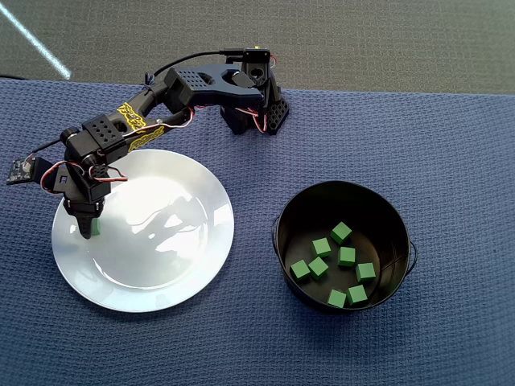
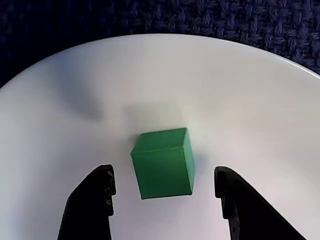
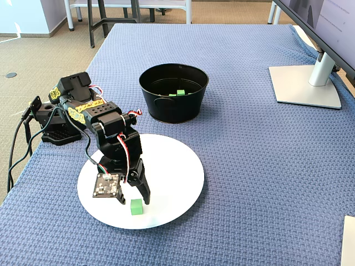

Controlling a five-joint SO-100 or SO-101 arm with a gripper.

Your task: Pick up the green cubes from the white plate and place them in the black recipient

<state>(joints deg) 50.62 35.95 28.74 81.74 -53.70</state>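
Note:
One green cube [image 2: 163,162] sits on the white plate [image 2: 225,100] near its edge. My gripper [image 2: 165,172] is open, with one finger on each side of the cube's near half and a gap on both sides. In the overhead view the gripper [image 1: 87,229] hangs over the plate's [image 1: 161,265] left part and nearly hides the cube [image 1: 96,229]. The fixed view shows the cube [image 3: 136,206] just in front of the gripper [image 3: 133,198] on the plate [image 3: 177,166]. The black recipient [image 1: 283,265] holds several green cubes [image 1: 341,233]; in the fixed view it [image 3: 173,108] stands behind the plate.
Everything stands on a blue woven cloth. The arm's base [image 1: 253,112] is at the table's far edge in the overhead view, with cables running left. A monitor's grey stand [image 3: 305,83] is at the right in the fixed view.

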